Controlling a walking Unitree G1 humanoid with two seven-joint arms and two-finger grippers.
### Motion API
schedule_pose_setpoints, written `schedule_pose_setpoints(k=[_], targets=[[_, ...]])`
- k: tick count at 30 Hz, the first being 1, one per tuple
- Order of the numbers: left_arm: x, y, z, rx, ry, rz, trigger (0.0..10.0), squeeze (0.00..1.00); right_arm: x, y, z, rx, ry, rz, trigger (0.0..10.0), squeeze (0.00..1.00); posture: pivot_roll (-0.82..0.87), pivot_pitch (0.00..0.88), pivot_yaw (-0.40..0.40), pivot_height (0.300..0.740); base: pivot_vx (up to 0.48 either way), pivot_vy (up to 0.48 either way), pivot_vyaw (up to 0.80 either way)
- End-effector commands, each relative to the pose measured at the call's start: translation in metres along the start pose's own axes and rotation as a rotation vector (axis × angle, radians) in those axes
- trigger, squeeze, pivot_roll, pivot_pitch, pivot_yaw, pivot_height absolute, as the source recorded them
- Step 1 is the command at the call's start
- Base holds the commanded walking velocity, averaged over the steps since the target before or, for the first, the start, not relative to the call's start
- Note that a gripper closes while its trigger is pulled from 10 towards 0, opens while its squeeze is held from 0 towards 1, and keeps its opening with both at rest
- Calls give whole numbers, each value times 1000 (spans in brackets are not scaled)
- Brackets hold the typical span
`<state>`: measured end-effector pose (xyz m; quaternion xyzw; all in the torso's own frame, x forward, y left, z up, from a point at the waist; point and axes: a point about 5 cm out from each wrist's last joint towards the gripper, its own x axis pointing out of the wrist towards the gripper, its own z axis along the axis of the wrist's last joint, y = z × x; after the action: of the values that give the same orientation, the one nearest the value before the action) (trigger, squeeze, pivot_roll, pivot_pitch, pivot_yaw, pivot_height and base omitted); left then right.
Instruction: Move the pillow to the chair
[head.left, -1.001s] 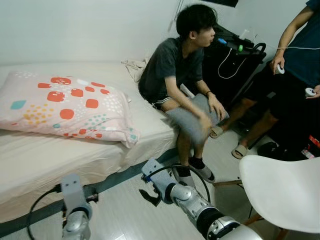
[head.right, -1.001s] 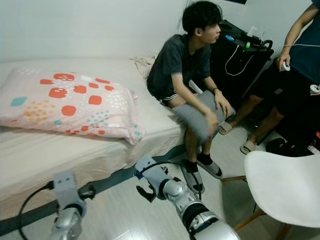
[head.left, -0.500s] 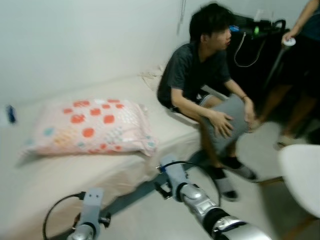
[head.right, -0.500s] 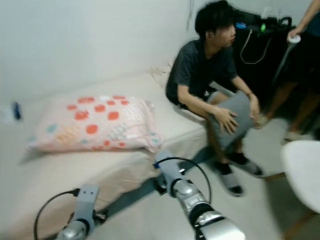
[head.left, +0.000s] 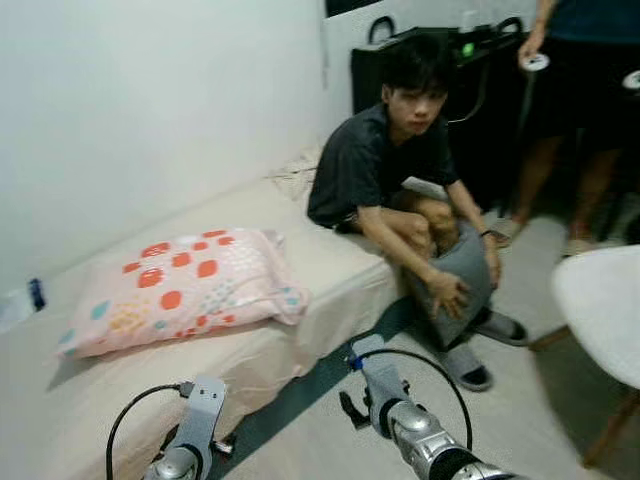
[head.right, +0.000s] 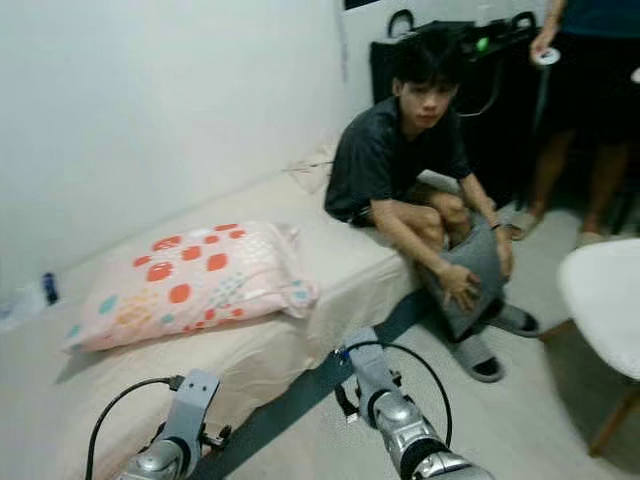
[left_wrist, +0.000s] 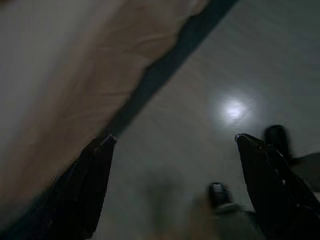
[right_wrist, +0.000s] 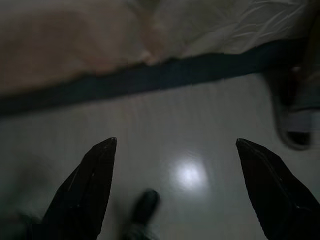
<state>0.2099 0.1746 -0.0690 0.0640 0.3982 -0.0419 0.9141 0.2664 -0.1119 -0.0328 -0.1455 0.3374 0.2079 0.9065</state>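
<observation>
A bedroom seen from the robot's head, looking down past its 2 silver arms. A pale pink pillow (head.left: 185, 290) with red and orange patches lies flat on a low bed (head.left: 330, 270), near the wall side, well apart from both grippers. Nothing holds it and it rests where a sleeper would leave it, so the task reads as not yet begun.

The white chair (head.left: 603, 318), the pillow's destination, stands at the robot's right on the pale floor (head.left: 520, 400), its seat bare and ready to receive the pillow.

A person in a dark shirt (head.left: 395, 175) sits on the bed's edge between pillow and chair, hugging a grey cushion (head.left: 462, 280) against the knees. A 2nd person's legs (head.left: 570, 150) stand further back by a dark cabinet.

The left gripper (left_wrist: 175, 190) hangs low beside the bed frame, fingers spread wide over bare floor, holding nothing. The right gripper (right_wrist: 175, 190) hangs likewise over the floor by the bed's dark base strip (right_wrist: 165, 72), fingers wide apart and empty. Both seem carried low and open simply because the robot is walking up, judging by the blur.

The seated person's feet may crowd the route to the chair.
</observation>
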Motion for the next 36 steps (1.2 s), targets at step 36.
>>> schedule_pose_setpoints(k=[36], targets=[[-18,1,-53,-189,83,107,10000,0,0,39,-18,-249,92,198,10000,0,31,0,-38,740,119,0,0]])
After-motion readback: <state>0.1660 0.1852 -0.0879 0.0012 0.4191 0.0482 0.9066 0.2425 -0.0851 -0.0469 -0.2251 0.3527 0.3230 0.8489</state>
